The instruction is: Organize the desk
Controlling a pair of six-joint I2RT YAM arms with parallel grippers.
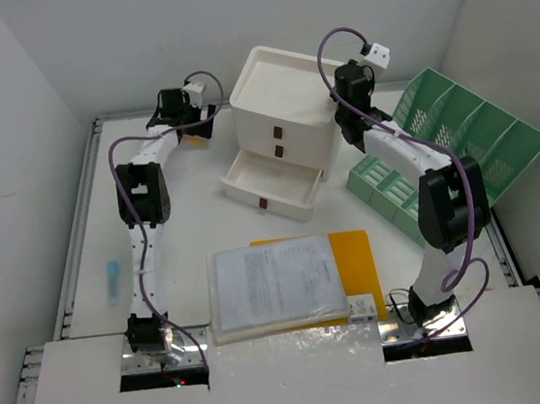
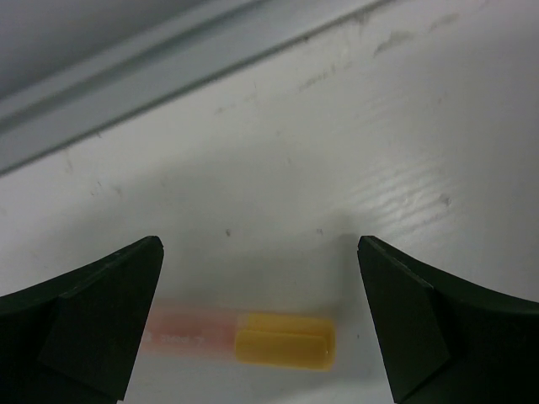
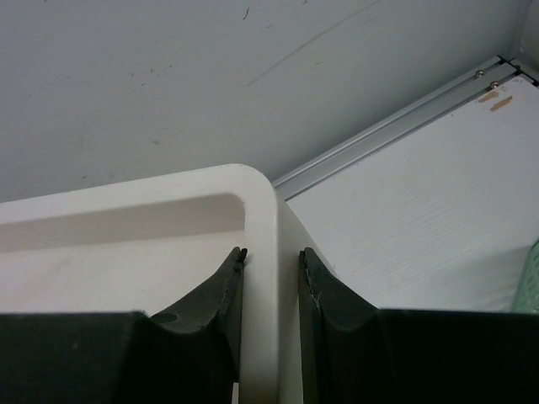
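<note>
The white desk [image 1: 187, 226] has silver rails along its edges. My left gripper [image 1: 195, 125] is near the back edge, left of the middle, open, with its jaws wide apart low over a small pen with a yellow cap and pale pink barrel [image 2: 282, 339] that lies on the desk [image 2: 354, 126]. The pen lies between the fingers, untouched. My right gripper [image 1: 341, 108] is shut on the raised top rim [image 3: 261, 210] at the right back corner of the white three-drawer box [image 1: 279, 113]. Its bottom drawer [image 1: 270, 184] is pulled open.
A green slotted file rack [image 1: 463, 141] lies tilted at the right. A plastic sleeve of papers [image 1: 275, 284] lies on a yellow folder [image 1: 359, 255] at the front, with a small white box [image 1: 362, 307] beside it. A blue pen-like item [image 1: 113, 278] lies at the left edge.
</note>
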